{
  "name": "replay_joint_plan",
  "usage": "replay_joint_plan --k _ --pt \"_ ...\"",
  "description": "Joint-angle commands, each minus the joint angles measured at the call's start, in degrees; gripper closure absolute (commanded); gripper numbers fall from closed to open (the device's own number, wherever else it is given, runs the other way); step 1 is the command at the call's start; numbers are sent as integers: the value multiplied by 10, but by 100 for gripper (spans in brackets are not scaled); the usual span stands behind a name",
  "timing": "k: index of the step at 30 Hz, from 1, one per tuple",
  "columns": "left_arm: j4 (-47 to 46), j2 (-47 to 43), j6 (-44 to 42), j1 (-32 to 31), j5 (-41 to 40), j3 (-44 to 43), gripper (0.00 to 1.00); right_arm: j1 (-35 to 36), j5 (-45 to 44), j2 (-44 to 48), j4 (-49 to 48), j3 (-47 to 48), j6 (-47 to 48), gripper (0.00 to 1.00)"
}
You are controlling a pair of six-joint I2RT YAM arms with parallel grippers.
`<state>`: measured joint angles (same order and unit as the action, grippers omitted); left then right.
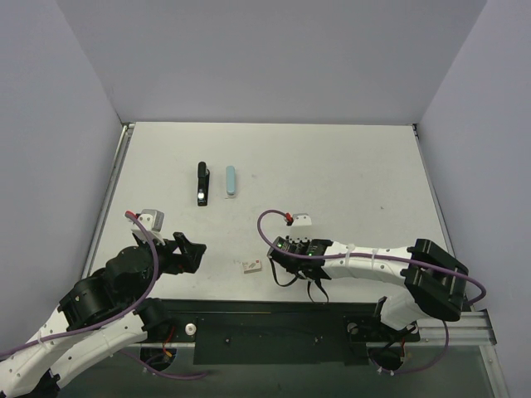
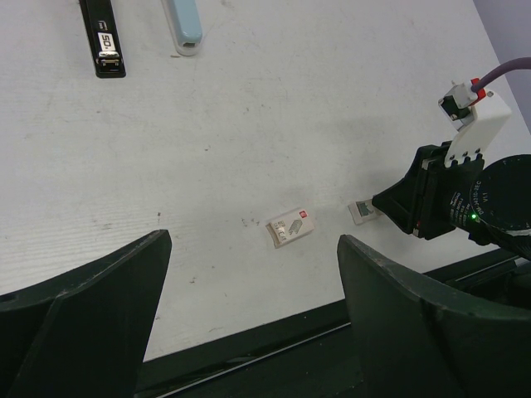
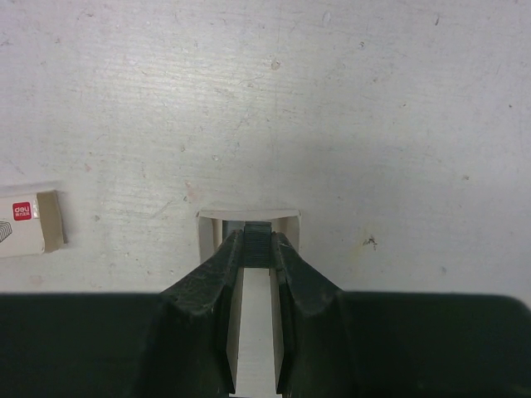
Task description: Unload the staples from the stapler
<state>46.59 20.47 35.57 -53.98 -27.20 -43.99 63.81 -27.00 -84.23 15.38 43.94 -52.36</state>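
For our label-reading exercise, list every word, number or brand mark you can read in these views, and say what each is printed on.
"deli": red label on the small staple box, right wrist view.
White mark on the black stapler, perhaps "50" or "SD": too blurred to settle.
The same box's red label in the left wrist view: too small to read.
Print round the right arm's wrist ring: too small to read.

The white-shelled left arm and right arm have chunky black joints, and a purple cable trails along each. The left gripper has broad, wedge-shaped matte black fingers. The right gripper has slim tapered ones. A small green light glows on the right wrist's round black housing.
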Motion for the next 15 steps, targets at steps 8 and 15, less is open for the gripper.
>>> replay_joint_plan --k 8,15 --pt "-2 -3 -1 -3 -1 -11 8 4 -16 5 9 -2 1 91" --pt "-2 -2 0 -3 -2 -11 8 5 -17 4 9 -6 -2 90"
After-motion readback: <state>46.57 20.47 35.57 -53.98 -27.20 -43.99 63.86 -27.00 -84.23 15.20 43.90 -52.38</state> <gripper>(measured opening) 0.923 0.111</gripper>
